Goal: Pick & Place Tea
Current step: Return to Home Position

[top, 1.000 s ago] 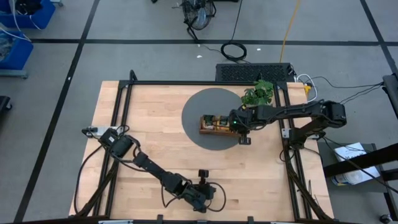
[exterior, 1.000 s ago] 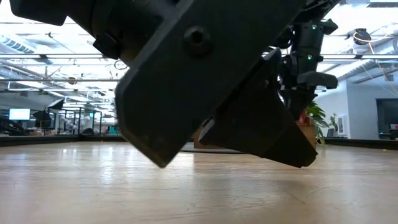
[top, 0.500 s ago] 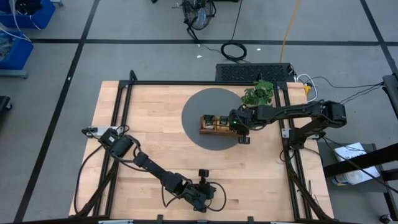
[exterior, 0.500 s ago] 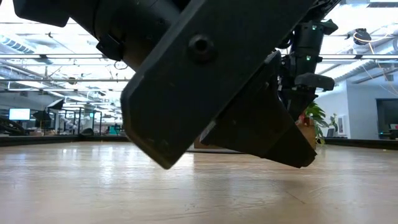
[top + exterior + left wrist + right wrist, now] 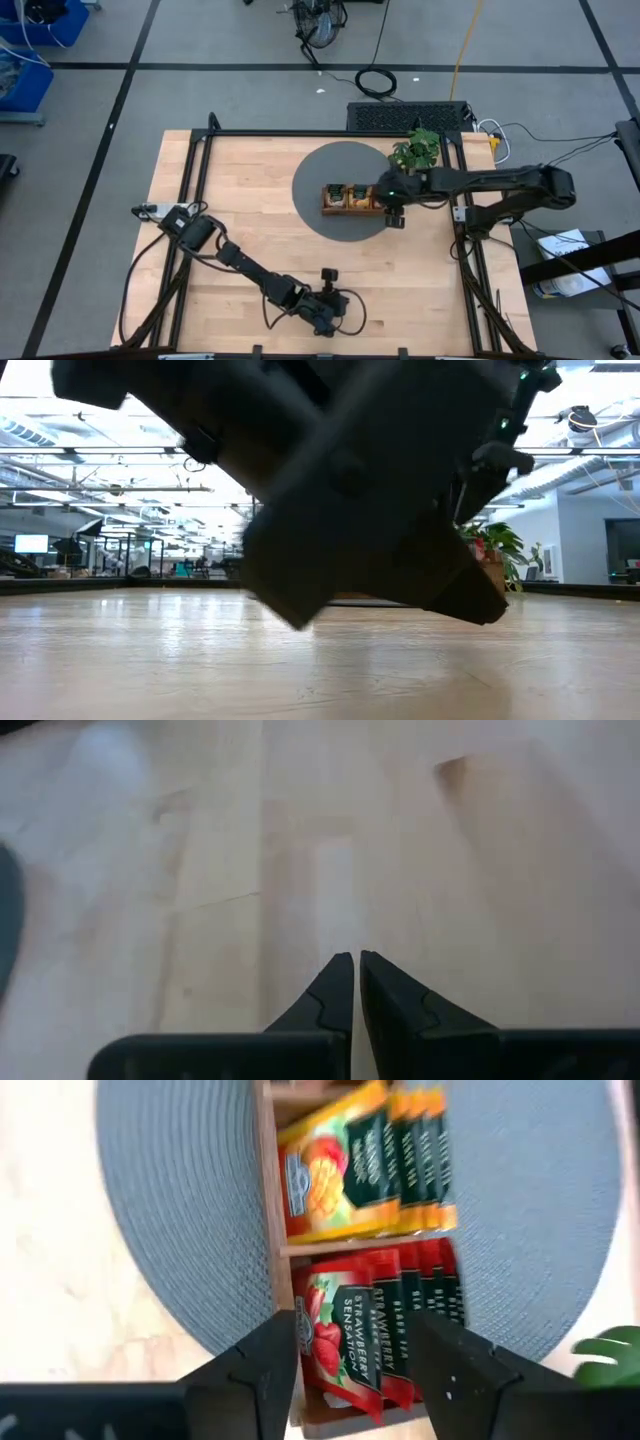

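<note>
Table (image 5: 250, 200): pale wood inside a black frame. Mat (image 5: 315, 175): round, grey, woven, toward 1 o'clock of the table's middle. Tray (image 5: 266, 1200): brown wood with three compartments in a row running 9 to 3 o'clock, lying on the mat just toward 4 o'clock of its middle. Tea (image 5: 352, 196): all in the tray, standing on edge in packed rows. Red packets (image 5: 400, 1280): in the 3 o'clock end compartment, each with a strawberry picture and a dark label; the front one reads "STRAWBERRY SENSATION". Orange packets (image 5: 360, 1170): in the middle compartment, with a mango picture and dark green labels whose print is too blurred to read. The 9 o'clock compartment holds darker packets, with print too small to read from above. Plant (image 5: 415, 150): green and leafy, at the mat's 2 o'clock edge, near the tray but apart from it. Right gripper (image 5: 355, 1330): comes in from 3 o'clock and hangs over the tray's 3 o'clock end, above the red packets. Its fingers (image 5: 255, 1370) are partly open and released, grasping nothing. Left gripper (image 5: 355, 965): low over bare wood near the table's 6 o'clock edge, well apart from the mat, its fingers clenched tip to tip on nothing. In the low view a blurred dark arm part fills most of the frame.
</note>
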Motion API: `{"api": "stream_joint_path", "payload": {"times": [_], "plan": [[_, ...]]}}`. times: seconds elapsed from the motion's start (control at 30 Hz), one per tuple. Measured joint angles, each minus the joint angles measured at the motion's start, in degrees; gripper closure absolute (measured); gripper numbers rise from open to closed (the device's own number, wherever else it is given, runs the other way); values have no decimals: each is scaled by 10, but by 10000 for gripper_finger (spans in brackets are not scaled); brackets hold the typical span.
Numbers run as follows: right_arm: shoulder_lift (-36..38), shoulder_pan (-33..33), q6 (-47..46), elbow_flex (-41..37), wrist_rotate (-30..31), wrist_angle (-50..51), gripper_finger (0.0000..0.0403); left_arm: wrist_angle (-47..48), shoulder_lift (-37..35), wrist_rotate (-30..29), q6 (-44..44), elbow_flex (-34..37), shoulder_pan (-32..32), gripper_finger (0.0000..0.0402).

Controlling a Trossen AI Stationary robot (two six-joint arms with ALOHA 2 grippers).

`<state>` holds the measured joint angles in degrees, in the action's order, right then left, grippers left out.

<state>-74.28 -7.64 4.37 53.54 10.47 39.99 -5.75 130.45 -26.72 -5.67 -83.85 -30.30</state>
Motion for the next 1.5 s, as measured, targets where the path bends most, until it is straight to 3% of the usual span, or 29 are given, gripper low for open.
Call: {"api": "stream_joint_path", "payload": {"times": [0.2, 0.33, 0.6, 0.7, 0.8, 0.93, 1.1, 1.23, 1.37, 1.5], "plan": [[95, 24, -13, 0, -31, 25, 253, 38, -11, 0, -4, 1, 22, 371], [167, 70, -64, -27, -48, -1, 284, 76, -59, 0, 18, 1, 26, 371], [285, 219, -112, -217, -48, -306, 390, 242, -201, -62, 60, 0, 20, 371], [287, 266, -107, -281, -34, -408, 396, 367, -240, -44, 69, 0, 23, 371], [279, 304, -89, -328, 8, -480, 399, 496, -262, -85, 32, 0, 16, 371], [293, 332, -30, -375, 13, -544, 400, 573, -293, -100, 12, 0, 16, 371], [361, 315, 3, -423, 14, -629, 402, 556, -334, -88, 101, 1, 22, 386], [437, 293, 20, -425, 12, -580, 402, 519, -401, -57, 141, 26, 44, 394], [499, 265, 28, -425, -40, -544, 402, 400, -503, 21, 206, 130, 69, 396], [536, 245, 9, -425, -62, -534, 402, 251, -625, 71, 215, 270, 105, 395]]}}
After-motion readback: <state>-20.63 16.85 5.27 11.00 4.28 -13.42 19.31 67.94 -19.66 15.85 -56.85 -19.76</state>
